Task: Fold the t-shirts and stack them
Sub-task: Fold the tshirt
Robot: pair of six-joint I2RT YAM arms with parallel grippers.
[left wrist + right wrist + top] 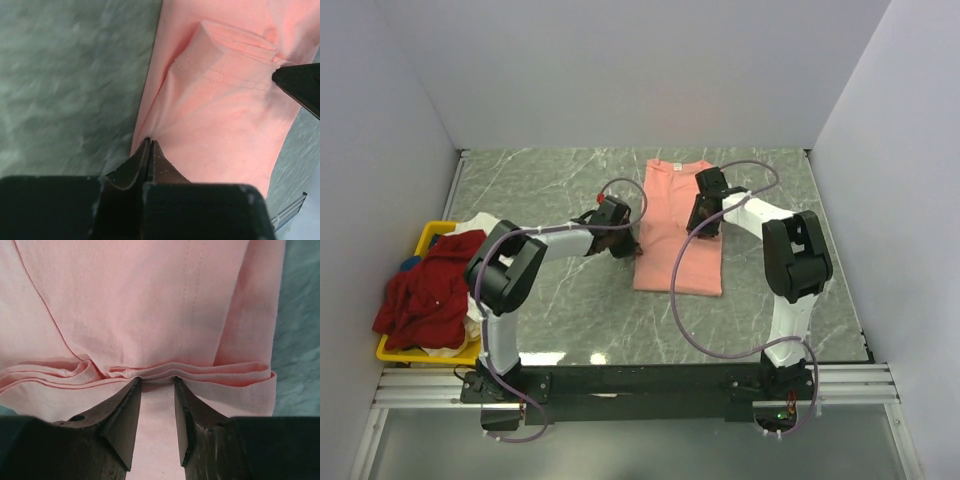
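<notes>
The salmon-pink t-shirt (672,250) lies on the marble table as a long narrow strip, sides folded in. My left gripper (632,246) is at its left edge, shut on a pinch of the salmon-pink t-shirt (225,115); the cloth puckers toward the closed tips (149,141). My right gripper (701,222) is over the shirt's upper right part. In the right wrist view it (156,380) stands open, tips against a bunched fold of the shirt (150,305), flat cloth between the jaws. A dark red t-shirt (425,290) and a white t-shirt (472,222) are heaped in the bin.
A yellow plastic bin (428,234) sits at the table's left edge, against the left wall. White walls close in the table on the left, back and right. Purple cables loop from both arms over the table; the right one crosses the shirt.
</notes>
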